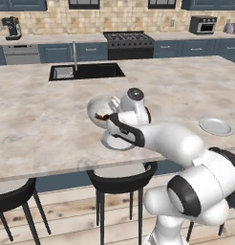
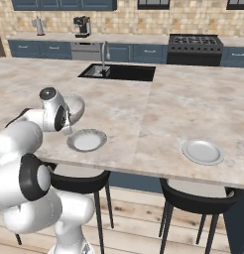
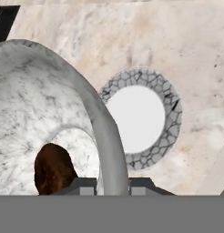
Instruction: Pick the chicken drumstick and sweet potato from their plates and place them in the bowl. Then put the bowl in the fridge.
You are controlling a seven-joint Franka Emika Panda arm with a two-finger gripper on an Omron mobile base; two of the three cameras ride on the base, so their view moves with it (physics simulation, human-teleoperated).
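White, grey-mottled and glossy, the one bowl (image 3: 45, 113) hangs lifted above the marble island counter (image 1: 38, 115), its rim pinched between the narrowed fingers of the gripper (image 3: 113, 184), one tip inside the wall and one outside. In the hand view one dark brown lump (image 3: 52, 169) lies in the bowl at about 7 o'clock; whether it is the drumstick or the sweet potato cannot be told, and a second item cannot be made out. Two plates are on the counter, both bare. One plate (image 2: 87, 140) lies just below the bowl, at 5 o'clock from it in the right base view. The other plate (image 2: 202, 151) lies well apart at 3 o'clock, near the counter's front edge.
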